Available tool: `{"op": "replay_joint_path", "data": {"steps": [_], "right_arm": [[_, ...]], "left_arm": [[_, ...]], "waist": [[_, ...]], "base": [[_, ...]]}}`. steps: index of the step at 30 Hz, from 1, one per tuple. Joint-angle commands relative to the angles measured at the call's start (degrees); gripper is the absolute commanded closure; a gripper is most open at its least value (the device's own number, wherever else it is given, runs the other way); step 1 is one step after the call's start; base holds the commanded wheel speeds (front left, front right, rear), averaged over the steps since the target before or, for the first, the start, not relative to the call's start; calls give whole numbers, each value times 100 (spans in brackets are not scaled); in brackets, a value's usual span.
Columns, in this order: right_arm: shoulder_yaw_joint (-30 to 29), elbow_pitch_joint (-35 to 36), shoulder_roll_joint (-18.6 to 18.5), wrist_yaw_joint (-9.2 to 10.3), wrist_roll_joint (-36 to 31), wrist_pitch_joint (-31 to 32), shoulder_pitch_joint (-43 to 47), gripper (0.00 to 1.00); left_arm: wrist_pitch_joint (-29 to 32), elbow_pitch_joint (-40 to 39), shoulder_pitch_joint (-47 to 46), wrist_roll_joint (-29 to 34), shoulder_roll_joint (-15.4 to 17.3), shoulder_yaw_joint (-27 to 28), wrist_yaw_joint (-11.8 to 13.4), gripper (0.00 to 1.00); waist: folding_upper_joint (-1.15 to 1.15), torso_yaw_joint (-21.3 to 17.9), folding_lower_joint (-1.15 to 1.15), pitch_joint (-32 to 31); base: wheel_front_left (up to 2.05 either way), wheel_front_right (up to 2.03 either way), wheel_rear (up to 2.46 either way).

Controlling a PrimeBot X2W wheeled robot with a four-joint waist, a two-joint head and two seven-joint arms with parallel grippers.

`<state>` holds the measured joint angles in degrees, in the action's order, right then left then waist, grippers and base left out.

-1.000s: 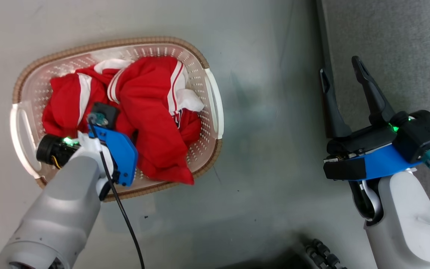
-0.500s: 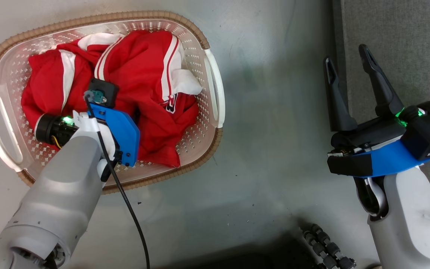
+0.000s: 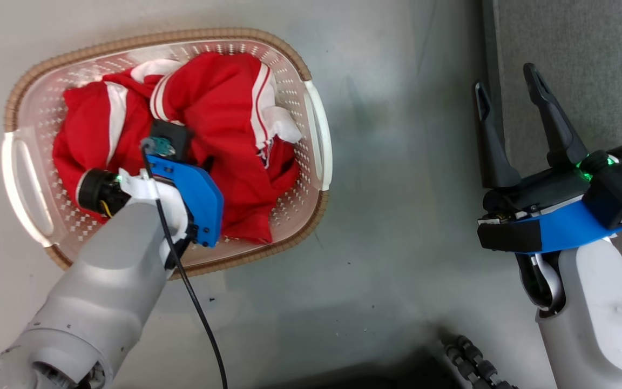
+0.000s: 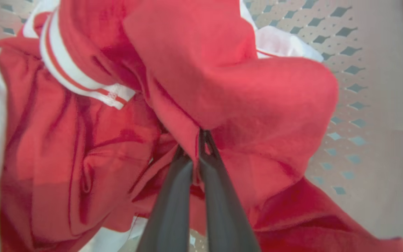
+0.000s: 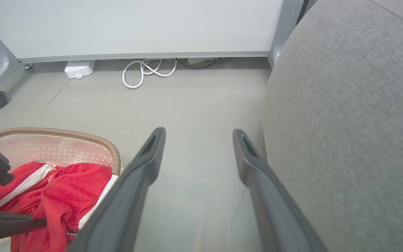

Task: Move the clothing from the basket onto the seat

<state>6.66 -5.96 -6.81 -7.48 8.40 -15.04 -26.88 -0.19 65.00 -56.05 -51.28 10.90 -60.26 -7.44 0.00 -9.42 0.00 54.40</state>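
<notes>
Red clothing (image 3: 219, 97) heaped in basket (image 3: 154, 38), one fold pinched in closed left gripper (image 4: 199, 134); right gripper (image 3: 505, 78) spread wide, empty, well right of basket; grey seat (image 3: 586, 54) farther right.

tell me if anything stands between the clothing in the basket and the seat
Nothing visible on the floor does. The clothing must clear the basket wall, and the open right claw hangs near the seat edge.
</notes>
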Motion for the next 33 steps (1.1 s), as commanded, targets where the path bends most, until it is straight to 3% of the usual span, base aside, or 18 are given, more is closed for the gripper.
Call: {"op": "replay_joint_path", "data": {"steps": [1, 21, 29, 33], "right_arm": [[-21, -16, -44, -3, 13, -22, -46, 0], [-16, -360, -149, -3, 31, -22, 441, 0], [-37, -489, -143, -3, 55, -22, 665, 0], [-80, -561, -147, -3, 59, -22, 892, 0]], "left_arm": [[-89, -77, 25, -50, 5, -111, -3, 100], [-1316, -931, 572, -546, -101, -1181, -3, 100], [-1495, -1313, 772, -611, -52, -1211, -3, 100], [-1504, -1813, 864, -353, 41, -745, -3, 100]], "waist": [[0, 83, 0, -126], [0, 639, 0, -1831], [0, 764, 0, -2499], [0, 876, 0, -2947]], "base": [[0, 0, 0], [0, 0, 0], [0, 0, 0], [0, 0, 0]]}}
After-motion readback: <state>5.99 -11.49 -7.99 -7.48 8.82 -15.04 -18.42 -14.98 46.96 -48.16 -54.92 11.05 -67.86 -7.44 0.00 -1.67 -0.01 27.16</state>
